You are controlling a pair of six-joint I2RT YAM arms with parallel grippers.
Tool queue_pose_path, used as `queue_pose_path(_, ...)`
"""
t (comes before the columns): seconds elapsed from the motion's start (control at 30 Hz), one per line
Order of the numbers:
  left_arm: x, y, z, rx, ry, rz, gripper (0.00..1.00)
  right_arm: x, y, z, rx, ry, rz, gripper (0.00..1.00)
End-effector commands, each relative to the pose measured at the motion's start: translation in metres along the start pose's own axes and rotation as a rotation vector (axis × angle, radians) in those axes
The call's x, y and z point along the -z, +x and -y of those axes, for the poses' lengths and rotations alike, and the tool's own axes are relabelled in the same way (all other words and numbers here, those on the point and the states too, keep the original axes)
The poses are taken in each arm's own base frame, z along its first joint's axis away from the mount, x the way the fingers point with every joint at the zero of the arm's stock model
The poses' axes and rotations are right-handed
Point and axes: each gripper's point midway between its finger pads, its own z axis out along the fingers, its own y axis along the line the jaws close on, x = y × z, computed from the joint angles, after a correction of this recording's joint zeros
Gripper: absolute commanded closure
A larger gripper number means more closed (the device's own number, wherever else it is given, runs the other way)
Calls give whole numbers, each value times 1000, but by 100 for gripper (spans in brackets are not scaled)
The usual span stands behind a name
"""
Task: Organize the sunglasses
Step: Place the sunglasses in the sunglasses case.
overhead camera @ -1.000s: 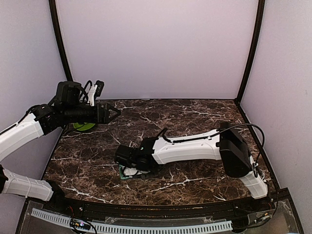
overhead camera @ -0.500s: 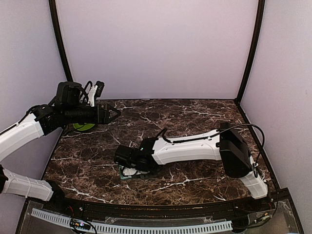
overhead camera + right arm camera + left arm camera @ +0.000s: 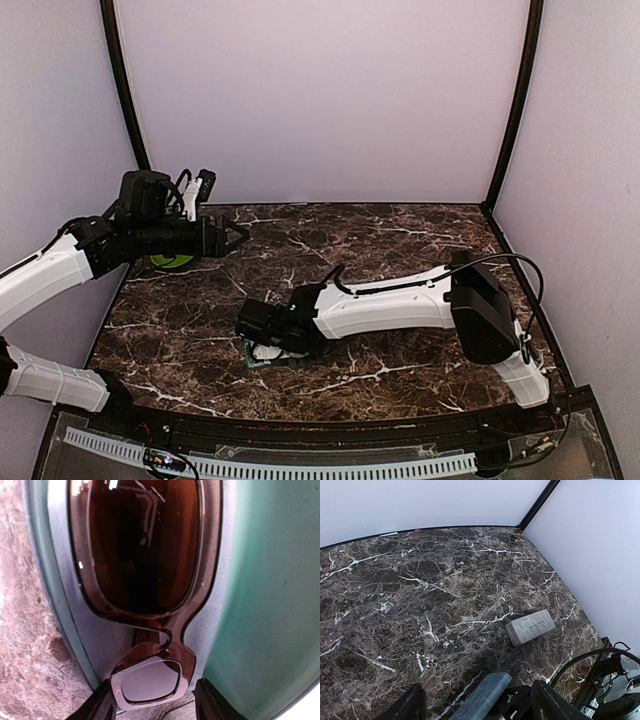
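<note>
From above, your right arm (image 3: 390,305) reaches across the table (image 3: 400,230) to the near left, its jaws low over a teal case (image 3: 254,358) and hiding nearly all of it. Your left arm (image 3: 60,270) hangs high at the far left, above a green disc (image 3: 172,261) that is hard to make out, and no sunglasses can be picked out from here. In the left wrist view the left jaws are spread wide with nothing between them, looking down on a closed grey case (image 3: 530,626) and the end of a blue-grey case (image 3: 481,696), cut off at the bottom edge. The right wrist view sits almost on top of the sunglasses (image 3: 145,545): the brown-lensed pair lies on the pale lining inside the teal case. The right jaws stand apart on either side of the nearer lens, their fingertips (image 3: 100,707) only just in frame, and you cannot tell whether they pinch the frame or are clear of it. I'd judge this pair as good as stowed, with the lid left to close. No other pair shows in any view, so how much remains is unclear, and the temples are out of sight
</note>
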Motion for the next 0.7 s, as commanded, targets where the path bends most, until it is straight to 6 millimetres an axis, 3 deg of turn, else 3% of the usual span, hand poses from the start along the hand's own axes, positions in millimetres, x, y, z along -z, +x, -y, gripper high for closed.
queue_pose_path(0.0,-4,2,-9,-18,-30,6,24,19,2,3,-38,18,30,45)
queue_pose_path(0.17,-5,2,-13,-18,-47,13,18,32,-1,9,-69,47,78,44)
queue_pose_path(0.47,-12,7,-25,-16,-97,8,16,45,-3,13,-103,42,128,44)
queue_pose_path(0.67,-22,18,-31,-15,-111,-24,15,69,2,22,-186,60,226,43)
